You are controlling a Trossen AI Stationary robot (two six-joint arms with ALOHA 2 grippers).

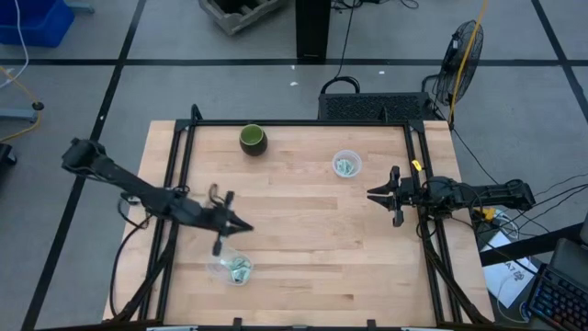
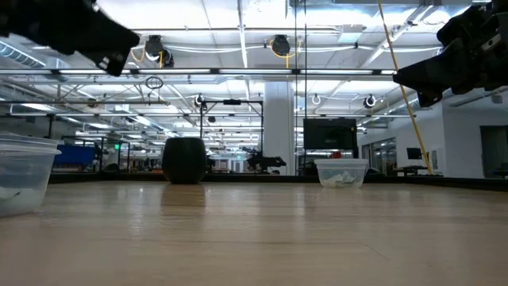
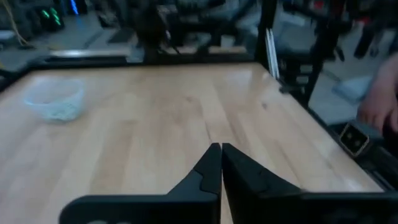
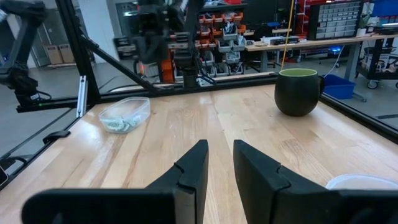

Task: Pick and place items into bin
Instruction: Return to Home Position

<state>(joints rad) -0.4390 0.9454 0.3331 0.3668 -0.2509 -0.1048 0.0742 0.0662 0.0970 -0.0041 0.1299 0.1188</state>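
Pale green-and-white wrapped items lie in two clear containers. One is a clear tub [image 1: 235,268] near the table's near edge, also in the right wrist view [image 4: 124,114] and the low view [image 2: 24,183]. The other is a clear cup [image 1: 346,165] [image 3: 56,102] [image 2: 341,172] toward the far right. No loose items show on the wood. My left gripper [image 1: 248,227] [image 3: 218,151] is shut with nothing showing between its fingers, hovering just beyond the tub's far side. My right gripper [image 1: 372,195] [image 4: 219,149] is open by a narrow gap and empty, raised near the right edge beside the cup.
A dark green cup [image 1: 253,140] [image 4: 298,91] [image 2: 184,160] stands upright near the far edge. A black frame rail [image 1: 303,123] runs around the table. Bare wood [image 1: 312,230] lies between the two grippers.
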